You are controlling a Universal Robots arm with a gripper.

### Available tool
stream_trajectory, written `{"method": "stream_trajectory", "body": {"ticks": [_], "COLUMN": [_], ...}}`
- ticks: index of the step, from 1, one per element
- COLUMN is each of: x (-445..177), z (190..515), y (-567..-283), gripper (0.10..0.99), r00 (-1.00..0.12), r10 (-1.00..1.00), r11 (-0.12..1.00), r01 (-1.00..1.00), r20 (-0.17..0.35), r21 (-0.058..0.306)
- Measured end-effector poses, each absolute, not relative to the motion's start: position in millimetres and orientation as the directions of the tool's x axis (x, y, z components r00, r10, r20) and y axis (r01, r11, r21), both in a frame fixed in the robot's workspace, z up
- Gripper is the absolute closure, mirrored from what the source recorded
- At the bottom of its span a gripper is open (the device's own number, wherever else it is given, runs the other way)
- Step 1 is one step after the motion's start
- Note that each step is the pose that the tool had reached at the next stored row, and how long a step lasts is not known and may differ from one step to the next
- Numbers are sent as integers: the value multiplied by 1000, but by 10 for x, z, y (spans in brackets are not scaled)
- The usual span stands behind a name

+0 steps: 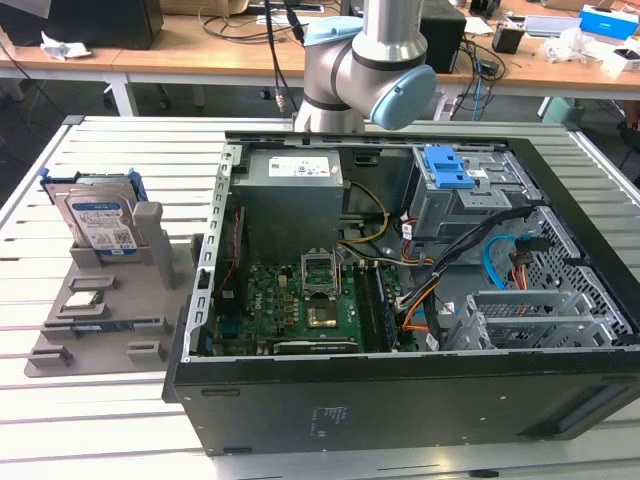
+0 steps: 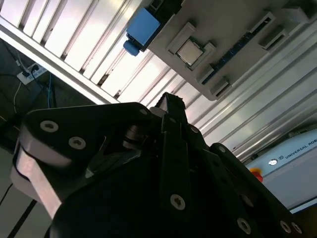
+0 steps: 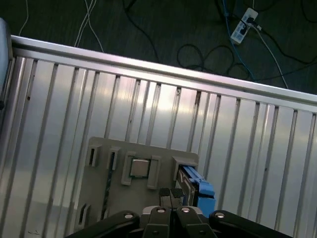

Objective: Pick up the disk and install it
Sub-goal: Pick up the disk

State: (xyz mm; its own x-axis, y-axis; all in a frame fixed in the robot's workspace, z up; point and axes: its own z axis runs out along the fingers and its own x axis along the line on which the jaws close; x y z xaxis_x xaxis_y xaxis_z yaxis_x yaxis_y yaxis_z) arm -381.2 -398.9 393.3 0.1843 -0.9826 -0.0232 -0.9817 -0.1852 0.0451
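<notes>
I see the gripper [image 3: 172, 195] with its fingers closed together, holding nothing. The disk [image 1: 100, 222] stands upright in the grey holder [image 1: 55, 352], at the exterior view's left of the computer case [image 1: 400, 400].

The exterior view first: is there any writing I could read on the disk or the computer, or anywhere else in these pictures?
No text can be quoted in full.
Disk: print on its white-and-blue label, too small to read.
Power supply: a white sticker with print, too small to read.
Black case: faint pale marks on its near wall, unreadable.
White housing in the second wrist view: a maker's name, cut off at the picture's edge.
</notes>
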Motion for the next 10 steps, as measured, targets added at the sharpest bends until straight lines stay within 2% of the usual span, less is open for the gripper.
{"method": "stream_trajectory", "body": {"ticks": [2, 10], "x": [-3813, -3812], "z": [3933, 3923], "y": [-3989, -3988], "gripper": [980, 980], "r00": [183, 10], "r10": [-983, -1000], "r11": [-183, -11], "r01": [-982, -999], "r20": [-23, -23], "r21": [45, 45]}}
